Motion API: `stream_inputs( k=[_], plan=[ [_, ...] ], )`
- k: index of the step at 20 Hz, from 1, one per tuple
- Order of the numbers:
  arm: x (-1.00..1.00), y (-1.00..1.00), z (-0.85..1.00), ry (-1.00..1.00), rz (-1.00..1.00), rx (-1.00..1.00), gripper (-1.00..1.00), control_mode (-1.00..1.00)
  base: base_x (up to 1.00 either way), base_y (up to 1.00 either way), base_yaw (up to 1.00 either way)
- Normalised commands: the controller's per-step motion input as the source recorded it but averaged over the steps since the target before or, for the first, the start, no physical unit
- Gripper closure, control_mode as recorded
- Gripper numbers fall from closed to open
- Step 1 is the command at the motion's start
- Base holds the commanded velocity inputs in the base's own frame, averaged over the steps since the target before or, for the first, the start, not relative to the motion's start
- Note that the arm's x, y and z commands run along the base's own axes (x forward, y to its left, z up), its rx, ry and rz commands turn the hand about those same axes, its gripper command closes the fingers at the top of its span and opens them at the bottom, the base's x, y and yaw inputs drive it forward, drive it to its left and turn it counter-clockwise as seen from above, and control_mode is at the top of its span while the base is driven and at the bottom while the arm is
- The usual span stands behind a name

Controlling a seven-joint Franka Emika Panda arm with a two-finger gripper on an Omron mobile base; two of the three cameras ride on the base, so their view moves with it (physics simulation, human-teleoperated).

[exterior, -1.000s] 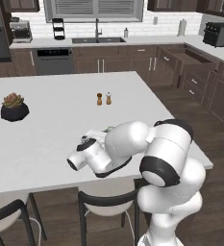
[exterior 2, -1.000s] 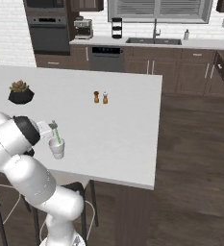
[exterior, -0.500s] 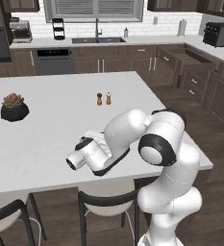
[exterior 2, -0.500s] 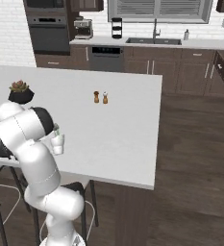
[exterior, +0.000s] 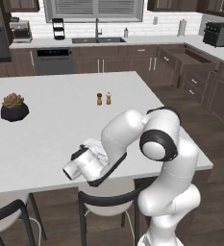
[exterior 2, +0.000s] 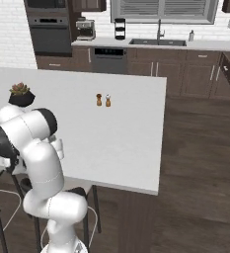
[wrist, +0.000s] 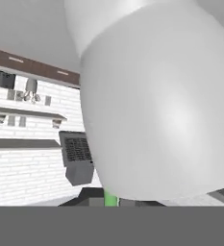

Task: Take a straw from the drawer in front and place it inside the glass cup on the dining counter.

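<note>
In the hand view a short piece of the bright green straw (wrist: pixel 110 196) stands upright between the dark tips of my gripper (wrist: pixel 110 202), which looks shut on it. A big white part of my own arm blocks most of that view. In the left base view my wrist (exterior: pixel 84 163) hangs low over the front edge of the white dining counter (exterior: pixel 51 120), the arm folded tightly around it. The glass cup is hidden behind my arm. From the right base camera, my arm stands at the counter's (exterior 2: pixel 126 138) near edge. The dark drawer (exterior: pixel 192 56) stands open at the far right.
Two brown shakers (exterior: pixel 104 99) (exterior 2: pixel 103 100) stand mid-counter. A potted succulent (exterior: pixel 14 106) (exterior 2: pixel 20 94) sits at the counter's left. Dark stools (exterior: pixel 106 202) are tucked under the front edge below my hand. Brown cabinets, sink and ovens line the far wall.
My arm has folded in and its elbow has swung up and over. In the right base view it now covers the cup and straw that showed a second ago.
</note>
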Motion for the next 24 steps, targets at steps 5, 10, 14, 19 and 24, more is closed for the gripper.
stream_inputs(
  k=[5, 10, 14, 19, 24],
  plan=[
    [-0.66, -0.26, 0.0, 0.0, -0.08, 0.0, 1.0, -1.0, 0.0, 0.0, 0.0],
    [-0.14, -0.29, 0.0, 0.0, -0.08, 0.0, 1.0, -1.0, 0.0, 0.0, 0.0],
    [0.1, -0.21, 0.0, 0.0, -0.06, 0.0, 1.0, -1.0, 0.0, 0.0, 0.0],
    [0.11, -0.03, 0.0, 0.0, -0.02, 0.0, 1.0, -1.0, 0.0, 0.0, 0.0],
    [0.12, 0.0, 0.0, 0.0, 0.0, 0.0, -1.0, -1.0, 0.0, 0.0, 0.0]
  ],
)
